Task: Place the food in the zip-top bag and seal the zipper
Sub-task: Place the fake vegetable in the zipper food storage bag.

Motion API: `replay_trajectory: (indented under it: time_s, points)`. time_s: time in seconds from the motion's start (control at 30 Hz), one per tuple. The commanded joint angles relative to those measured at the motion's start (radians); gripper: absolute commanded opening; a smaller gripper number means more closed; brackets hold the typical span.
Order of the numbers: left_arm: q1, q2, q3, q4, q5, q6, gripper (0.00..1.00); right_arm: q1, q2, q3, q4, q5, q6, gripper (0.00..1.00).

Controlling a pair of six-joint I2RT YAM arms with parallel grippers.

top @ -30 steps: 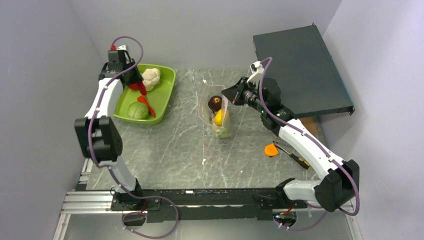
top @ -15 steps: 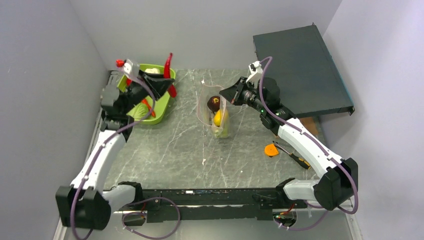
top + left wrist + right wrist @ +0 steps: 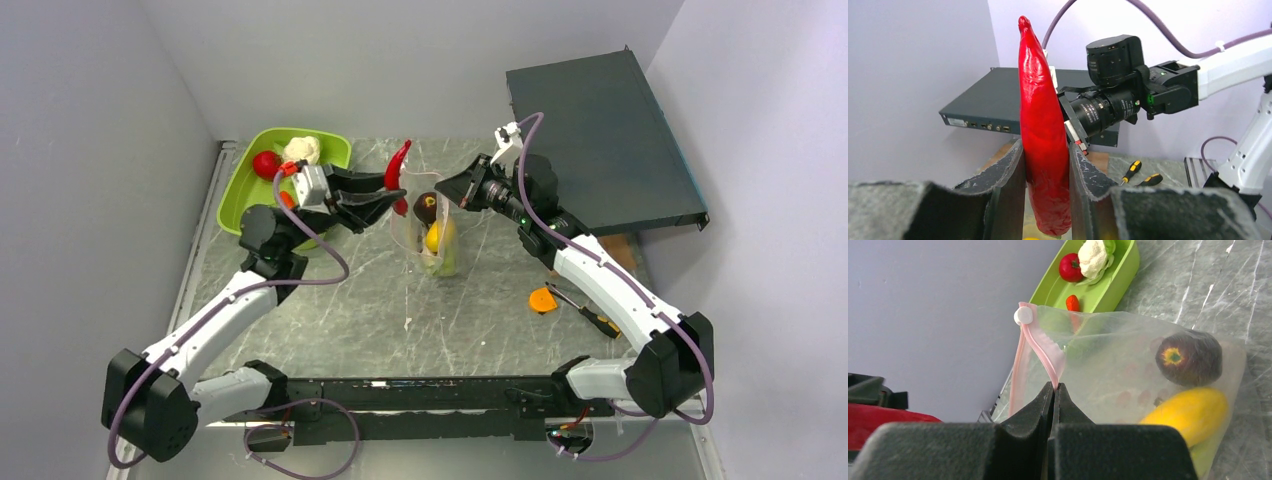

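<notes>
My left gripper [image 3: 390, 200] is shut on a long red chili pepper [image 3: 399, 165], holding it upright just left of the bag's mouth; the pepper [image 3: 1043, 125] fills the left wrist view between the fingers [image 3: 1008, 175]. The clear zip-top bag [image 3: 432, 228] stands mid-table and holds a dark purple fruit [image 3: 430, 206], a yellow piece [image 3: 437, 236] and a pale green piece [image 3: 443, 264]. My right gripper [image 3: 460, 187] is shut on the bag's pink zipper strip [image 3: 1048, 352], holding the mouth up. The bag [image 3: 1128, 370] shows the purple fruit [image 3: 1189, 358] and the yellow piece [image 3: 1185, 412].
A lime-green tray [image 3: 240, 185] at back left holds a red tomato [image 3: 265, 164], a cauliflower [image 3: 300, 150] and a small red-orange piece. An orange disc [image 3: 542, 299] and screwdrivers [image 3: 585, 310] lie right of the bag. A dark flat box [image 3: 600, 130] sits at back right.
My left arm has swung from the tray rightward, carrying the red pepper to the bag's mouth. The right gripper has kept hold of the zipper strip.
</notes>
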Motion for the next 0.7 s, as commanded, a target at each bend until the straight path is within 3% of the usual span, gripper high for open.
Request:
replay_trajectory:
  time_s: [0.0, 0.17, 0.47, 0.5, 0.57, 0.67]
  points:
    - [-0.059, 0.037, -0.043, 0.152, -0.198, -0.040, 0.00, -0.006, -0.031, 0.019, 0.070, -0.009, 0.024, 0.00]
    - [-0.124, 0.079, -0.097, 0.181, -0.340, -0.034, 0.00, -0.005, -0.031, 0.018, 0.081, -0.017, 0.036, 0.00]
    - [-0.160, 0.141, -0.153, 0.131, -0.411, 0.060, 0.09, -0.007, -0.031, 0.012, 0.085, -0.021, 0.039, 0.00]
    - [-0.160, 0.141, -0.154, 0.112, -0.423, 0.068, 0.13, -0.008, -0.032, 0.010, 0.085, -0.022, 0.040, 0.00]
    - [-0.160, 0.138, -0.156, 0.085, -0.446, 0.062, 0.34, -0.010, -0.033, 0.006, 0.085, -0.022, 0.038, 0.00]
    - [-0.160, 0.127, -0.132, -0.014, -0.475, 0.006, 0.51, -0.013, -0.031, 0.003, 0.088, -0.025, 0.041, 0.00]
